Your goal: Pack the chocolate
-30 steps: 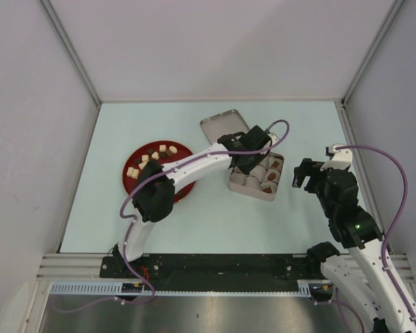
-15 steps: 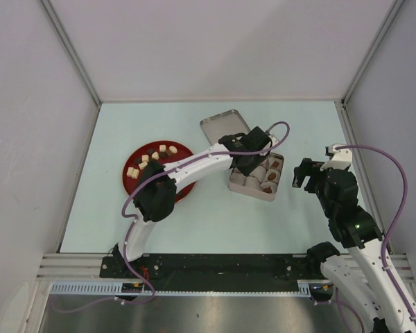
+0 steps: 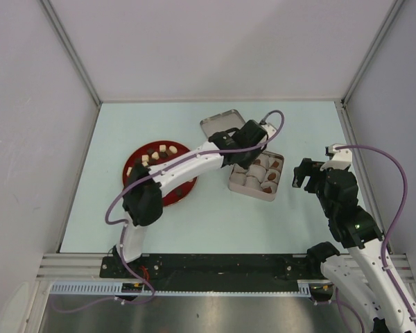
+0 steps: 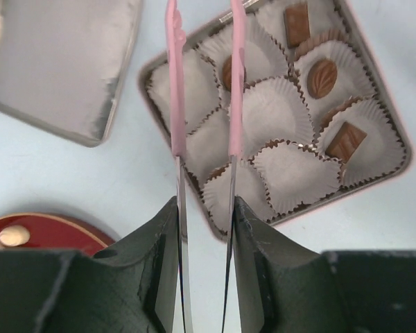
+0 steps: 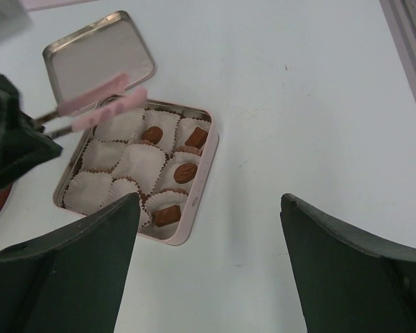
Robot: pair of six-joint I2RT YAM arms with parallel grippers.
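Note:
Four brown chocolate pieces [image 4: 322,78] sit in white paper cups in the square tin [image 4: 396,135], also seen from the right wrist as chocolate [image 5: 185,172] in the tin [image 5: 206,166]. More chocolate [image 3: 157,152], cream and dark, lies on the red plate [image 3: 177,191]. My left gripper [image 4: 204,208] is shut on pink-tipped tweezers [image 4: 175,83] that hang over the tin's left cups, tips apart with nothing between them. One brown piece [image 4: 226,73] shows partly behind a tweezer arm. My right gripper [image 5: 211,208] stands open to the right of the tin [image 3: 256,175], holding nothing.
The tin's lid [image 3: 218,126] lies open side up just behind the tin. A plate edge with one cream piece [image 4: 14,236] shows at the bottom left of the left wrist view. White walls close in the table on three sides.
My left arm has drawn up and back from the tin towards the lid, its elbow swinging left. The right arm has not moved.

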